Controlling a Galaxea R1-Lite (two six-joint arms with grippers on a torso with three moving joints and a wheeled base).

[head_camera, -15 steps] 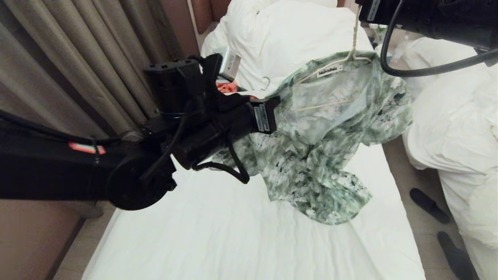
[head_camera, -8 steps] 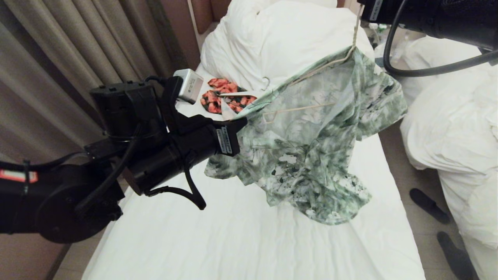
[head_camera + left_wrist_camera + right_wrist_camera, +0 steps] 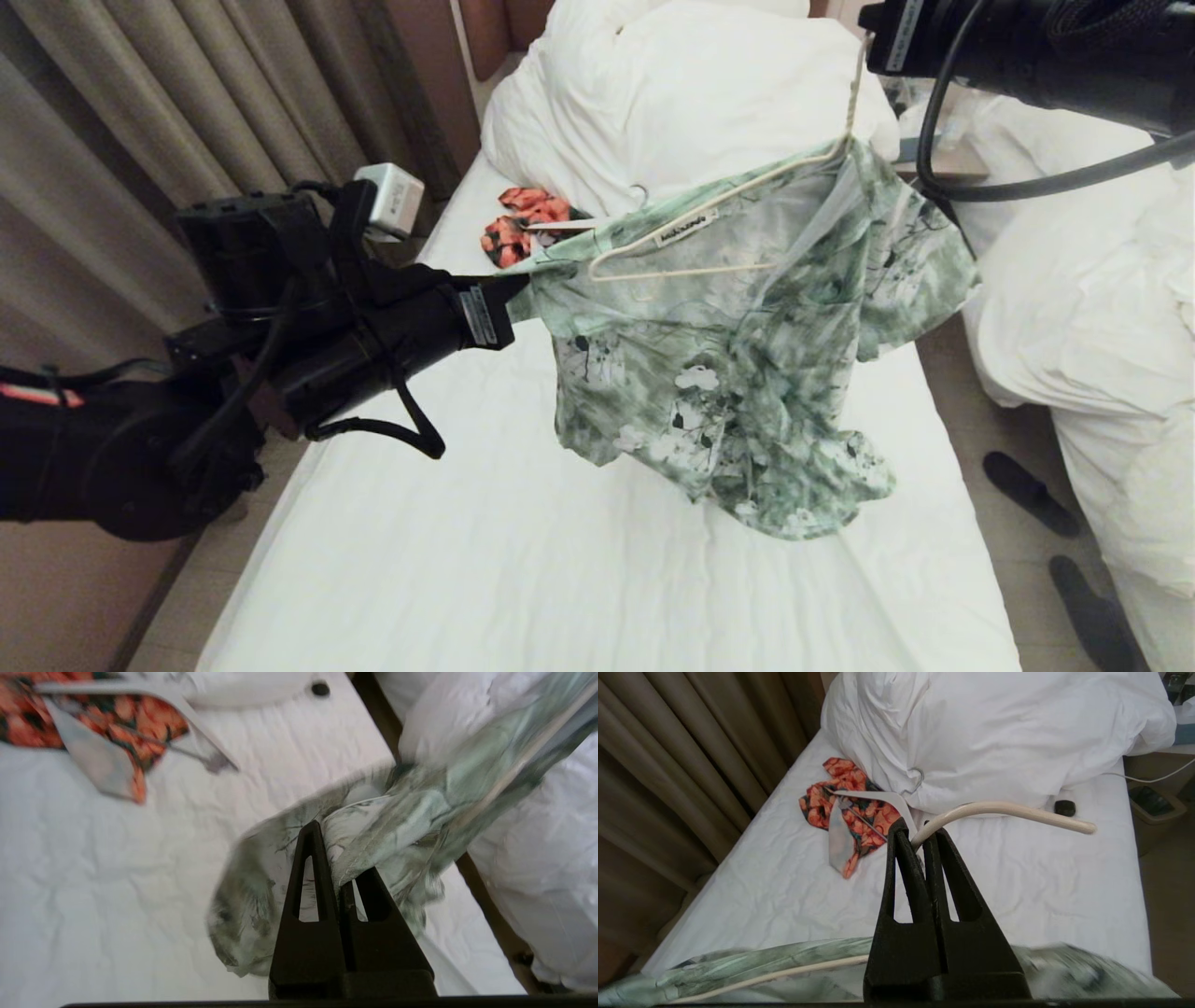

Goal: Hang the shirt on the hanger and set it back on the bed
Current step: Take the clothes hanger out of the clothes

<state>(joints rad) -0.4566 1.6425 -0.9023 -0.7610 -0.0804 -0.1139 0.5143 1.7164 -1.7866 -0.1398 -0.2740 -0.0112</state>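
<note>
Shirt [image 3: 747,355] hem touches bed [image 3: 560,560]; sheet bare around.

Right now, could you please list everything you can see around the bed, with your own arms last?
shirt: one, green-and-white print, hanging over the bed, partly on the hanger.
hanger: one, cream wire, raised above the bed.
bed: one, white sheet, centre.
pillows and duvet: white heap, at the bed's head.
orange-red garment: one, on a white hanger, beside the heap.
curtains: beige, left.
neighbouring bed: white, right.
slippers: two, dark, floor.
left gripper: shut on the shirt's edge.
right gripper: shut on the hanger's hook.
</note>
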